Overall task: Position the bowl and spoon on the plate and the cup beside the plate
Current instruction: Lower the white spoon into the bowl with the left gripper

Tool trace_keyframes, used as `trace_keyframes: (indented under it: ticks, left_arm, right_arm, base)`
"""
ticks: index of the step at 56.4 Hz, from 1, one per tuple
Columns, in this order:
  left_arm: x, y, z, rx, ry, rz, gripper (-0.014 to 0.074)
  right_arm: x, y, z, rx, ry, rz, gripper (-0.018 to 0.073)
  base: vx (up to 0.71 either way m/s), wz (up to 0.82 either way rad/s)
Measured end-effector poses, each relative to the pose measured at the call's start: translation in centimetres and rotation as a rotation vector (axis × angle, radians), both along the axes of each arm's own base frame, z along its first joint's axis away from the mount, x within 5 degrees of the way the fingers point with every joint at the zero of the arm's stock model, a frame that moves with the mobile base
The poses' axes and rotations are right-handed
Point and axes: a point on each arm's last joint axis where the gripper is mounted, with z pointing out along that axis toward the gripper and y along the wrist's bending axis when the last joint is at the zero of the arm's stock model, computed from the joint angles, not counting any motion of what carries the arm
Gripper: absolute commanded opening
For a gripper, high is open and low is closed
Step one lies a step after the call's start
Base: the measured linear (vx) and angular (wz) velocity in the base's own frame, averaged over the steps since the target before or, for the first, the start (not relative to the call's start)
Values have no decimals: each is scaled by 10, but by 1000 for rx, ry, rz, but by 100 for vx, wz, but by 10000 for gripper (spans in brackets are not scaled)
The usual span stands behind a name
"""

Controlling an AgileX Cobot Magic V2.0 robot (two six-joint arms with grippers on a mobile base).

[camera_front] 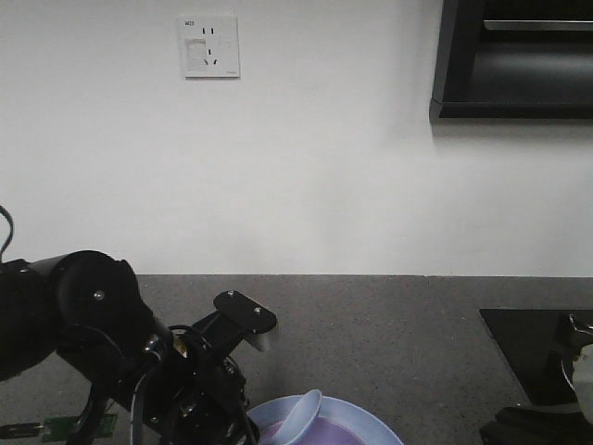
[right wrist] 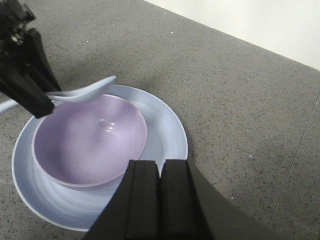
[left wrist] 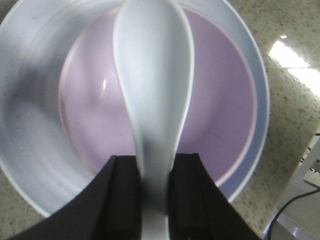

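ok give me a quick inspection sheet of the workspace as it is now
surface: grey speckled counter
bowl: sits on the plate
spoon: held by its handle, scoop over the bowl, contact unclear
cup: nothing seen
clutter: dark flat panel at the counter's right
grippers: left gripper fingers shut on the spoon; right gripper fingers shut, empty, well clear of the plate
cables: dark cable beside the plate
surroundings: white wall, wall socket, dark shelf

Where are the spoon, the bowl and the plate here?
spoon [left wrist: 152,70], left wrist view, on its scoop.
bowl [right wrist: 89,144], right wrist view, on its inside.
plate [right wrist: 168,134], right wrist view, on its bare rim.
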Motion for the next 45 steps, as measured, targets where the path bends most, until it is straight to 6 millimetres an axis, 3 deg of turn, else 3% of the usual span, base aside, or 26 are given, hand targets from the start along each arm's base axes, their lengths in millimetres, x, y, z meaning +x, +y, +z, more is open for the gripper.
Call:
trace_keyframes:
  ticks: [21,36,45]
  left_arm:
    - [7,-5,-10,10,30,25,509]
    - [6,-3,-7,12,18,24,538]
    - [-1,9,14,40,-55,59,538]
  right_arm:
    - [0,0,0,1,1,-1,-8]
    - [0,0,0,2,1,-1,-8]
    - [0,0,0,2,1,-1,-8]
  base:
    - [0,0]
    - [0,0]
    - [0,0]
